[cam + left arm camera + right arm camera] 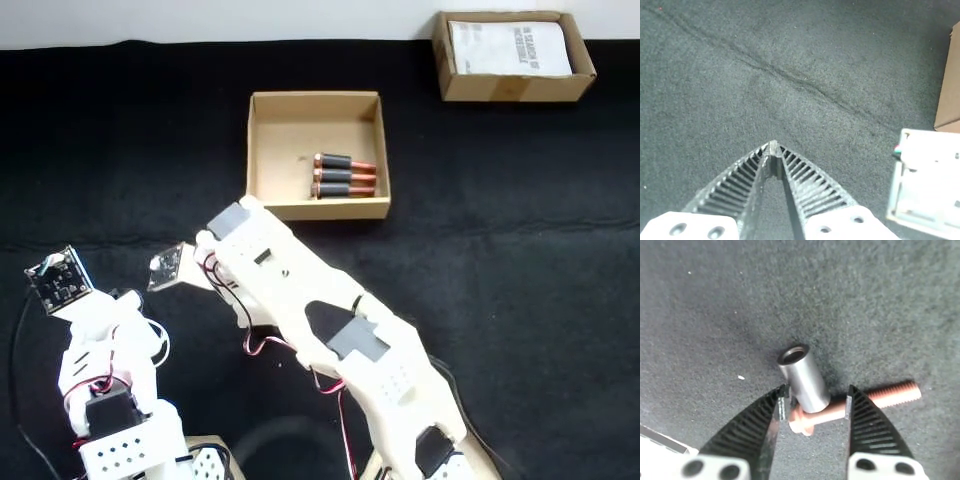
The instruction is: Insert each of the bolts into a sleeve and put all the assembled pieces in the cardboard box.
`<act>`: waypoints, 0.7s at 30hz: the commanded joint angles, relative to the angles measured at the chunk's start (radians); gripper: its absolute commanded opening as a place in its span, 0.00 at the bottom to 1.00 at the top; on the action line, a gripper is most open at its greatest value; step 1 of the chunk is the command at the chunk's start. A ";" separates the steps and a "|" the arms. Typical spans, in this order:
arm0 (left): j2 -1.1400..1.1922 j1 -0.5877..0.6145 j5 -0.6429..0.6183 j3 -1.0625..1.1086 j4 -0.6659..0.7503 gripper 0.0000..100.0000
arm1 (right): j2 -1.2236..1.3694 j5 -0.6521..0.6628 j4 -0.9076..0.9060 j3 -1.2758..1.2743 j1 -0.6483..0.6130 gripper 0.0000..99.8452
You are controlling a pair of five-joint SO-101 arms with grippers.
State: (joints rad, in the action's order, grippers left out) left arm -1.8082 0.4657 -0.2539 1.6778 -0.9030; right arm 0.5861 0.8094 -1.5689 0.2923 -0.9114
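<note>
In the right wrist view a grey metal sleeve (804, 376) lies on the black cloth with its open end pointing away. Its near end rests across a copper bolt (882, 396), close to the bolt's head. My right gripper (816, 394) is open, with one finger on each side of the sleeve's near end and the bolt head. My left gripper (774, 148) is shut on nothing above bare cloth. The cardboard box (262, 150) holds three assembled pieces (345, 175) side by side. The right arm (300, 300) stretches toward the box's near left corner.
A second cardboard box (510, 85) with white paper in it stands at the back right. The left arm (100, 350) is at the near left, close to the right arm's wrist. In the left wrist view, a white part of the right arm (927, 185) and a corner of a cardboard box (950, 90) show.
</note>
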 commanded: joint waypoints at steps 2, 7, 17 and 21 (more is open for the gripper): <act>-0.012 0.013 0.006 0.016 -0.002 0.01 | 0.004 0.012 0.027 0.038 0.013 0.17; -0.012 0.013 0.006 0.016 -0.002 0.01 | 0.081 0.017 0.036 0.048 0.008 0.15; -0.012 0.013 0.006 0.016 -0.002 0.01 | 0.122 0.051 0.050 0.064 -0.004 0.03; -0.012 0.012 0.006 0.016 -0.002 0.01 | 0.120 0.066 -0.004 0.147 0.015 0.01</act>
State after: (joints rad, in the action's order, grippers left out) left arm -1.8082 0.4657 -0.2539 1.6778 -0.9030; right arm 0.7089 0.8554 -1.5305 0.3859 -0.9007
